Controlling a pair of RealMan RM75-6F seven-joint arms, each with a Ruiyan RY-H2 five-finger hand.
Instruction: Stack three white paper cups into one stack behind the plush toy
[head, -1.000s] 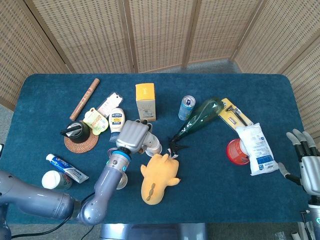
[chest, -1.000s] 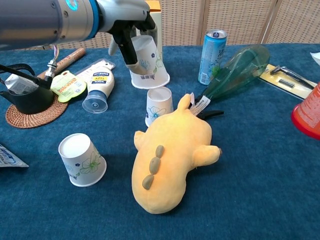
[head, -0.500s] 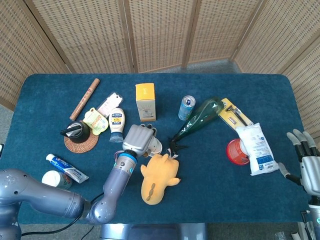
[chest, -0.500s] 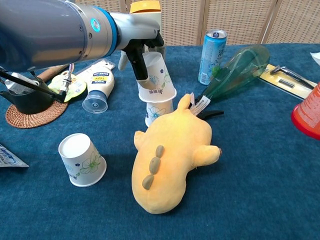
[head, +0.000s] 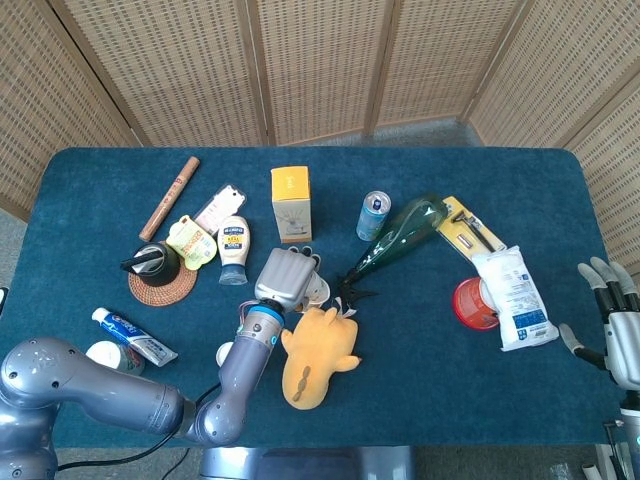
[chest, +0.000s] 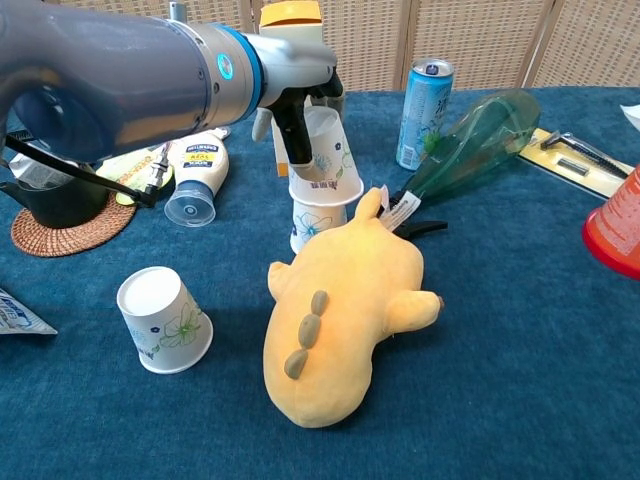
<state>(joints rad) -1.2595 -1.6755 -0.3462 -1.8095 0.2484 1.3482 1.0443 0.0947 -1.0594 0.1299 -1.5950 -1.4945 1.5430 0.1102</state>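
My left hand (chest: 300, 105) fingers grip upturned cup (chest: 327, 155), mouth down over base cup (chest: 312, 222) behind toy (chest: 345, 320), to nest; right hand (head: 612, 335) idle, fingers spread.

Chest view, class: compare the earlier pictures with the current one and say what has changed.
The left hand has carried the cup it grips, upside down, rightward and down, onto the inverted cup behind the plush toy. The third cup, the can and the right hand are as before.
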